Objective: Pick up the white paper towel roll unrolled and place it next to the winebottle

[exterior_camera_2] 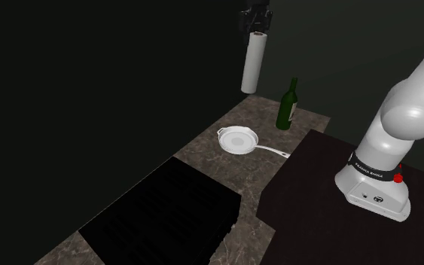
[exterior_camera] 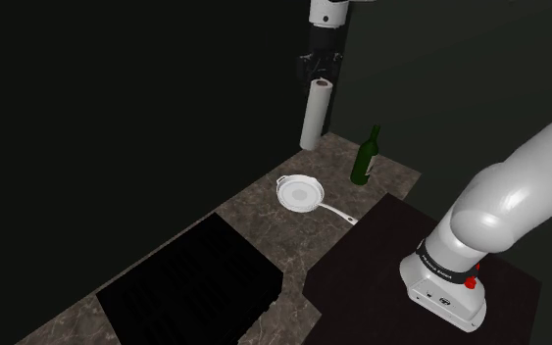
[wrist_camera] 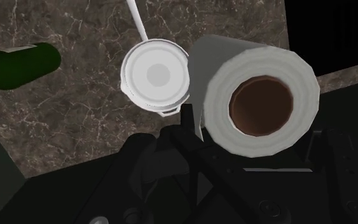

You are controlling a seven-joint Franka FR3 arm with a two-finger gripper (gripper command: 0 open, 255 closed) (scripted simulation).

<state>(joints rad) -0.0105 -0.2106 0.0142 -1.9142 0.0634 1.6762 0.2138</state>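
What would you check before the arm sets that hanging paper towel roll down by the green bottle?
1. Roll held: ok. The paper towel roll hangs upright from the gripper.
2. Roll off the counter: ok. It hangs above the counter.
3. Bottle steady: ok. The wine bottle stands upright on the counter.
4. Free spot beside the bottle: ok. Bare counter shows between it and the white pan.
5. Pan out of the way: cannot tell. In the wrist view the pan lies close below the roll, so the way down may need to steer clear of it.
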